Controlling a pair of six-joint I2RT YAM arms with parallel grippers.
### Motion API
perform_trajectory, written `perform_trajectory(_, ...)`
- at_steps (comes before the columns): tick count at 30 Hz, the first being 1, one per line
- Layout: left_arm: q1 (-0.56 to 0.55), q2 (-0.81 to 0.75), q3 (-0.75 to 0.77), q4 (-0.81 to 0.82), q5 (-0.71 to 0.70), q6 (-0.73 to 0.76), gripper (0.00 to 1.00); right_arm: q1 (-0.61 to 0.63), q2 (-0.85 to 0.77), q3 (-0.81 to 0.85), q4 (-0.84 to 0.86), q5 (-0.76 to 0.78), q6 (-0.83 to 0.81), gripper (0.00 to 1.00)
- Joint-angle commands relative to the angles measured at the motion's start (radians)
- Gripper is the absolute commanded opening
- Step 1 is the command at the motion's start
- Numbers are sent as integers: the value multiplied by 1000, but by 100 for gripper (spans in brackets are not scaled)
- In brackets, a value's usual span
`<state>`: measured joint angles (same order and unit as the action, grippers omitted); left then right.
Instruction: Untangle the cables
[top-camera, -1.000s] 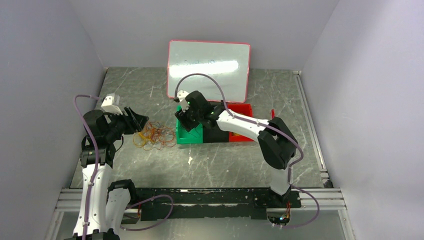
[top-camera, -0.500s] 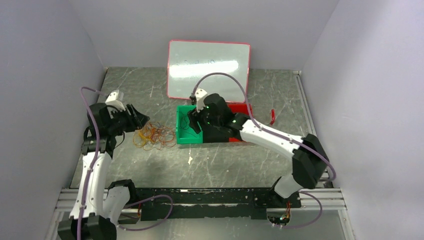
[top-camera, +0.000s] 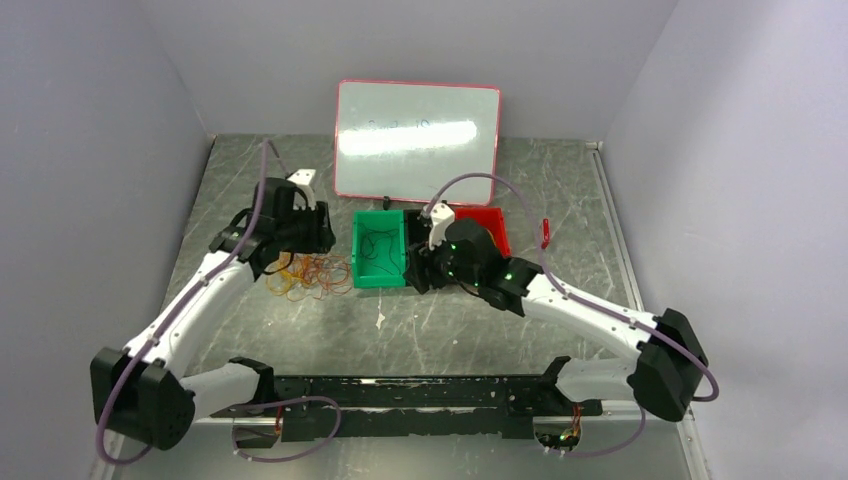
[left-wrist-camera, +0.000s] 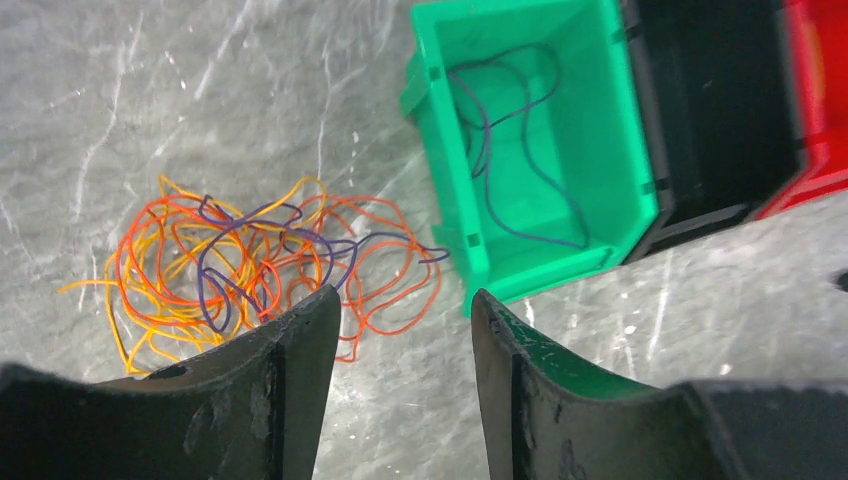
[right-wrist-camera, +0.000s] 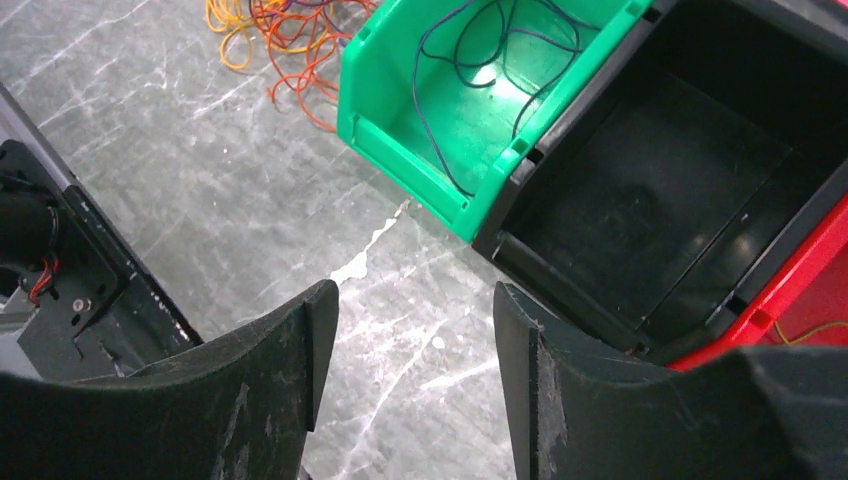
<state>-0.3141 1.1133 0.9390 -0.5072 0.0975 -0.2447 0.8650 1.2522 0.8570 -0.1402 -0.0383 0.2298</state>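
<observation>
The left hand (left-wrist-camera: 405, 310), spread, hovers above the cables (left-wrist-camera: 250, 260) left of the green bin (left-wrist-camera: 610, 140), the right hand (right-wrist-camera: 415, 300), also spread, at its right.

Left claw (left-wrist-camera: 403, 300) swung right over the cables (left-wrist-camera: 250, 265); right claw (right-wrist-camera: 412, 295) drawn back from green bin (right-wrist-camera: 400, 165), above black bin (right-wrist-camera: 650, 180)

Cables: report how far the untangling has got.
Done: one dark purple cable lies in the green bin. In hand: nothing; left gripper and right gripper are open, empty. Left: the orange, yellow and purple tangle beside that bin.
</observation>
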Motion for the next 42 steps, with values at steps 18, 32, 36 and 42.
perform_trajectory(18, -77, 183, -24, -12, -234, 94, 58, 1, -85, -121, 49, -45, 8, 60)
perform_trajectory(32, -77, 229, -29, -5, -260, 108, 45, 0, -57, -116, 67, -56, 25, 60)
perform_trajectory(36, -77, 257, -18, -5, -260, 114, 42, 0, -57, -121, 71, -62, 31, 60)
perform_trajectory(42, -77, 288, -5, -6, -272, 117, 32, 0, -41, -114, 79, -73, 22, 59)
